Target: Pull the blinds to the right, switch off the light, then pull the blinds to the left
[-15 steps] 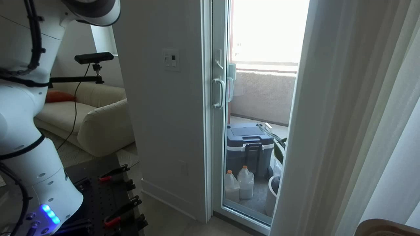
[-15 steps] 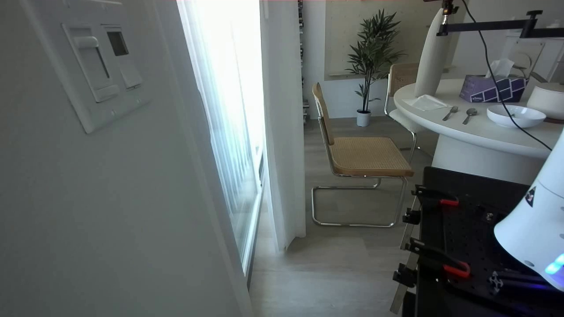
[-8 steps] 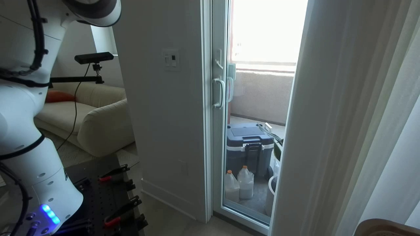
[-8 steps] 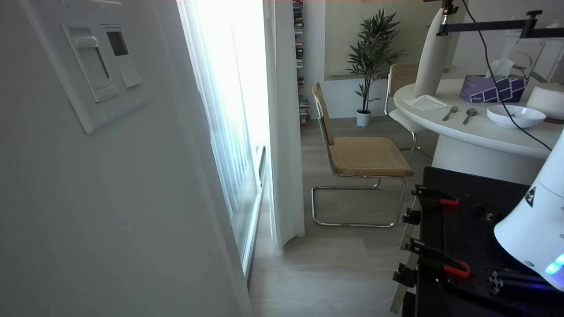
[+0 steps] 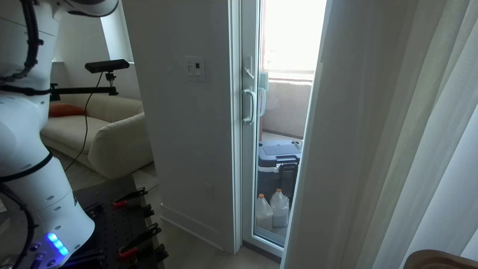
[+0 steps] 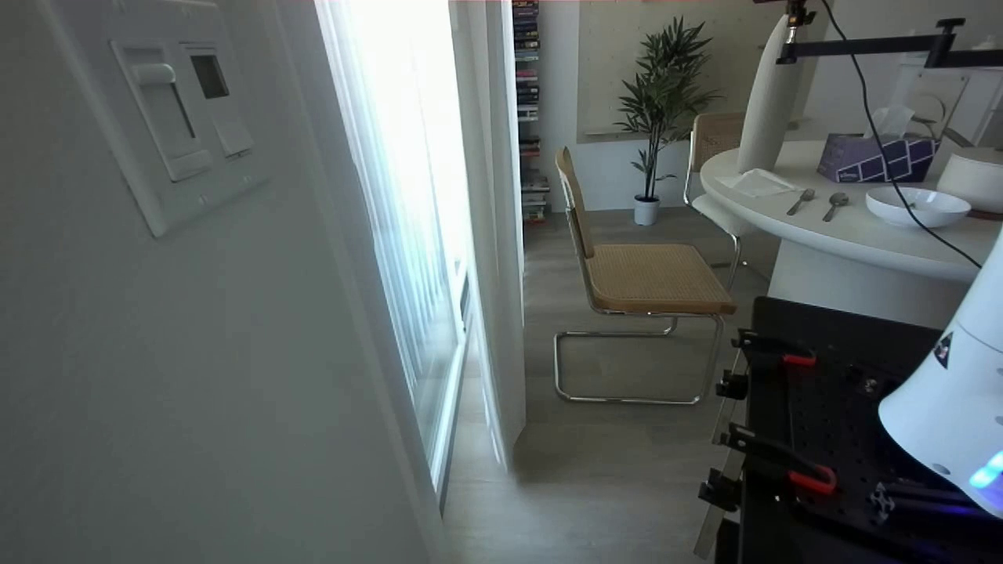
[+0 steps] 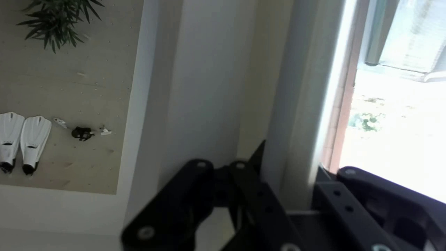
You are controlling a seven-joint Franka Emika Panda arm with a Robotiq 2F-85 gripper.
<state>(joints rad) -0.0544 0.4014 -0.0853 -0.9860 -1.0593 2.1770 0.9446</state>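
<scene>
Wrist view: black jointed fingers (image 7: 259, 198), tips partly hidden by white pleated curtain (image 7: 223, 87); can't tell if clamped.
Curtain: top cut off; partly hides white-framed glass door (image 5: 249, 157).
Switch: white rectangular wall plate (image 5: 195, 68), shadowed.

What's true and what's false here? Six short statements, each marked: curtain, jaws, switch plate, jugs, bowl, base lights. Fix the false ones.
1. A fold of the curtain runs between the jaws in the wrist view. True.
2. The curtain covers the whole glass door. False: in an exterior view, the side of the glass door with the handle shows uncovered.
3. Nothing touches the wall switch plate in both exterior views. True.
4. Both jugs are capped in blue. False: the jugs have orange caps.
5. The bowl is turned upside down. False: the bowl stands open side up on the table.
6. Blue lights glow on the robot's base. True.
</scene>
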